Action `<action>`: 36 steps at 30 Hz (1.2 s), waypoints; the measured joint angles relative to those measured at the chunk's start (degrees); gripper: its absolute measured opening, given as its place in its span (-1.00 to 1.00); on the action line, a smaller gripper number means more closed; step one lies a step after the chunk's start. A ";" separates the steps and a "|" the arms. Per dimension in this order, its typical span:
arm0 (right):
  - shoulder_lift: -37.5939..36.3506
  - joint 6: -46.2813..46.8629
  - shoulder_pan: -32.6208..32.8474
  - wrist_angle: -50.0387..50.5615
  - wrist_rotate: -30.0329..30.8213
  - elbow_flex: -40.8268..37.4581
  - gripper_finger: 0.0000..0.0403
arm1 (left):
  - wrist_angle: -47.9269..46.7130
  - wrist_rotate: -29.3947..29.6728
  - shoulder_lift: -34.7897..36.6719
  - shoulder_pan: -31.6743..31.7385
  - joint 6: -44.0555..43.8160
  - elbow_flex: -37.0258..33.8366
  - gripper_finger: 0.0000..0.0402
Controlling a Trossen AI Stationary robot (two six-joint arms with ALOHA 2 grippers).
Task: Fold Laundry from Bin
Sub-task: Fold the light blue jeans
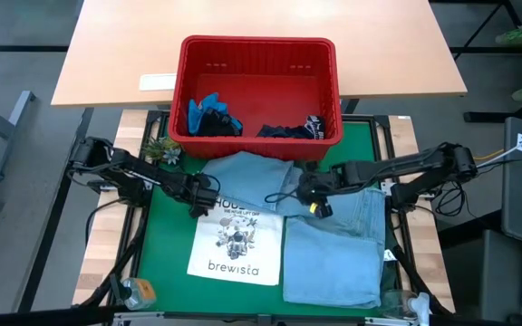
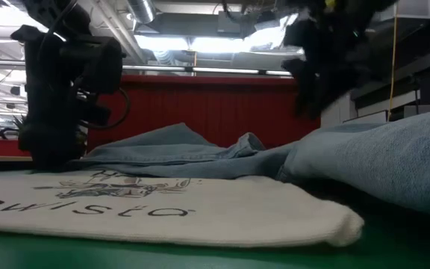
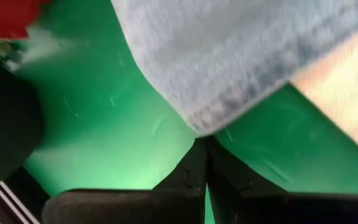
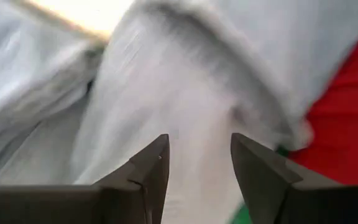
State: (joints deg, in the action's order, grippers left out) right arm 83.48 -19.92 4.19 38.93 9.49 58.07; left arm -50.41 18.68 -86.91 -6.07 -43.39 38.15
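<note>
High view: red bin (image 1: pixel 257 54) at 12 o'clock on the worktop (image 1: pixel 166 240), holding a bright blue garment (image 1: pixel 208 107) and a dark navy garment (image 1: pixel 290 130); light blue denim shirt (image 1: pixel 333 240) spread over the green mat from centre to 4 o'clock, its upper edge just below the bin; white tote bag (image 1: pixel 236 240) at 6 o'clock, touching the shirt. Left gripper (image 1: pixel 203 201) at 9 o'clock of the shirt; right gripper (image 1: pixel 308 193) above its middle. Low view: shirt (image 2: pixel 364 157) lies rumpled behind the tote bag (image 2: pixel 163 213). Left wrist view: jaws fully closed at the shirt's hem (image 3: pixel 229 106), pinching its edge. Right wrist view: jaws parted, empty, over denim folds (image 4: pixel 185 106).
</note>
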 joint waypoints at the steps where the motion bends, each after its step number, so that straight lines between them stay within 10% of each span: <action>1: 0.00 0.55 -0.01 -0.12 -0.61 -1.37 -0.16 | -0.50 -0.81 0.00 -0.01 0.02 0.13 -1.00; 19: 0.02 5.15 -0.04 -15.28 -7.58 -15.25 -0.16 | -10.31 -13.68 -0.17 -4.40 -0.85 8.25 -1.00; 27: 0.02 5.08 -0.07 -15.32 -7.58 -15.27 -0.16 | -10.03 -2.78 -0.15 -4.40 3.07 18.76 -1.00; 36: 0.02 4.66 -0.07 -15.32 -7.58 -15.27 -0.16 | 18.28 7.02 -0.13 -2.23 5.02 14.16 -1.00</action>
State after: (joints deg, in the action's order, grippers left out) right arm 83.50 -15.25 4.12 23.62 1.91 42.81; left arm -32.13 25.70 -87.05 -8.30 -38.37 52.31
